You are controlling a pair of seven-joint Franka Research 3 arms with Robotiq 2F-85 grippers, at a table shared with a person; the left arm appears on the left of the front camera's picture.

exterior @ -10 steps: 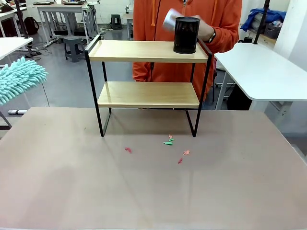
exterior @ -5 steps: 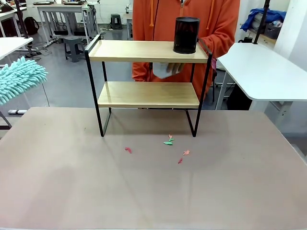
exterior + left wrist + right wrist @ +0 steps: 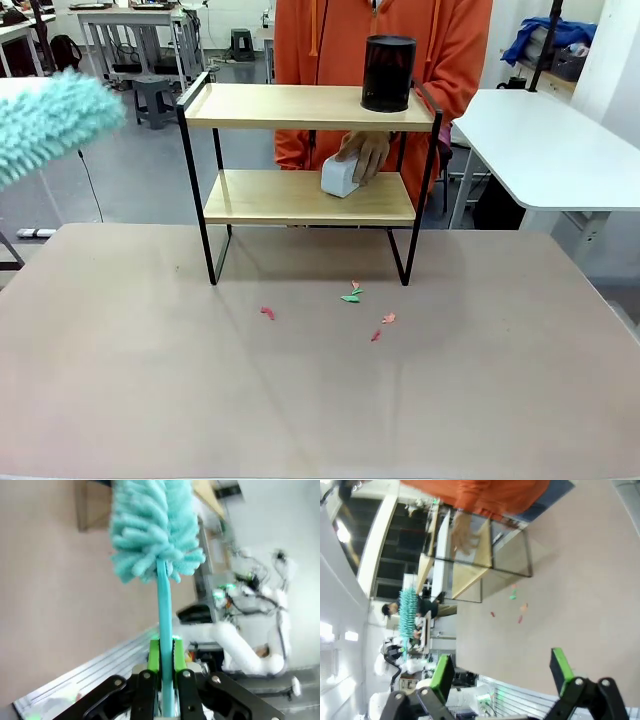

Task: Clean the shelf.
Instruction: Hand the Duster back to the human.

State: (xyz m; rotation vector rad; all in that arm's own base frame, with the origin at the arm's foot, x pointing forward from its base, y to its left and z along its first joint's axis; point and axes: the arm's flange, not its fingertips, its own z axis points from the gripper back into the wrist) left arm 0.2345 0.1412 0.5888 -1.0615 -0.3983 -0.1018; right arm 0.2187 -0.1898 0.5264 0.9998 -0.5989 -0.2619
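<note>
The left tool pinches a fluffy teal duster by its stem; the right tool gapes, holding nothing. Well beyond both, the shelf stands on the desk, with the duster head off its left, level with the top board. The shelf looks stiff but light and easily shoved, so it is probably best steadied by its black frame.

A canister stands atop the shelf, with scraps on the table before it.
</note>
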